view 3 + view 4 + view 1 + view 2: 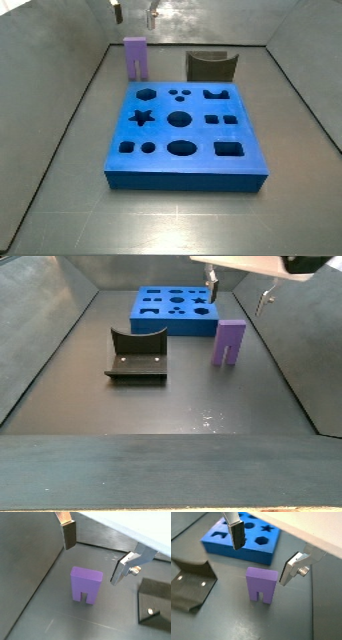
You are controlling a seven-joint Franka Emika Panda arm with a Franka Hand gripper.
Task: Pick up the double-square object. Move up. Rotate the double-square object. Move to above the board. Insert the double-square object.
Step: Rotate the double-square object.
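The small lavender-purple plastic double-square object [86,585] stands upright on the dark grey floor [60,619], a narrow slot cut up from its lower edge. It is untouched and free of any grip.

The gripper [264,553] hangs above the block with its two flat silver fingers spread wide apart and nothing between them; in both wrist views one finger [68,533] sits to one side of the block and the second finger [123,568] to the opposite side, both clear of it.

The large flat bright-blue board [183,128], pierced with star, circle, square and hexagon holes, lies flat on the floor, near the block but apart from it.

The dark L-shaped fixture [138,354] stands on the floor beside the block, also separate.
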